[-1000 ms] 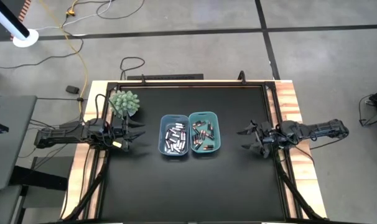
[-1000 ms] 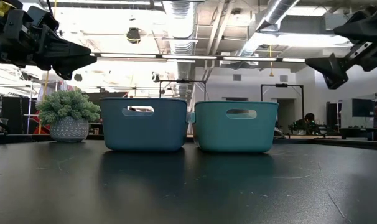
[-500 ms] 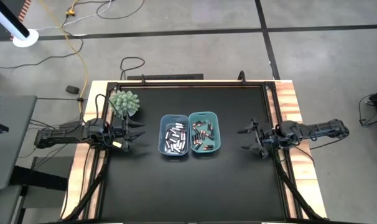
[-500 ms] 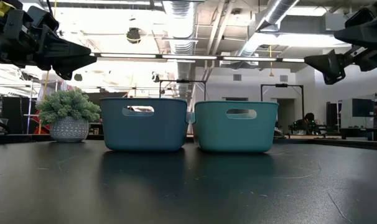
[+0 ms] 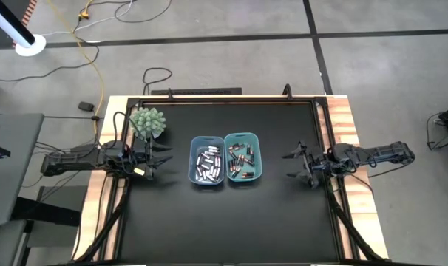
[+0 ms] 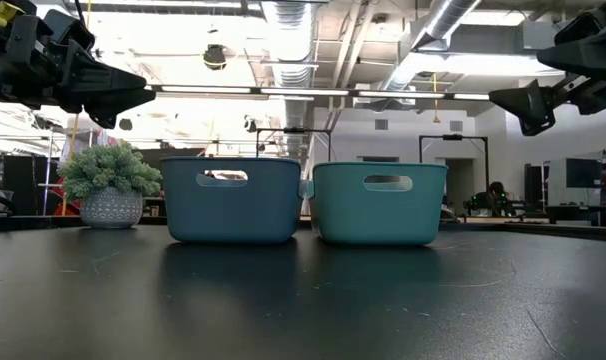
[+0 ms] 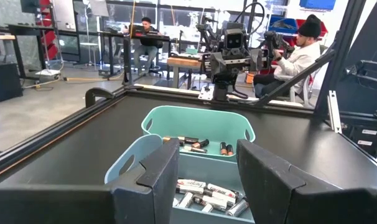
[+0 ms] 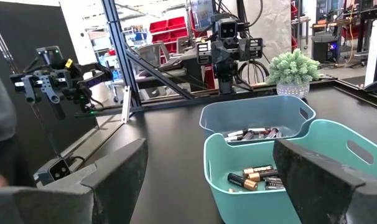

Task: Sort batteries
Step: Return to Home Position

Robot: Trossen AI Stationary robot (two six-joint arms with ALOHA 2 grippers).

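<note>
Flanking the blue bin (image 5: 193, 164) and teal bin (image 5: 261, 158), the left end effector (image 5: 163, 158) and right end effector (image 5: 289, 165) hover above the desk (image 5: 209, 222), the left partly open, the right spread wide; silvery batteries (image 5: 208, 164) lie in the blue bin, dark batteries (image 5: 241, 161) in the teal.

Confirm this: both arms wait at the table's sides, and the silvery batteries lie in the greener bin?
No. The high view shows the silvery batteries in the bluer bin; the greener bin holds the dark ones. The left arm and right arm do wait at the table's sides.
</note>
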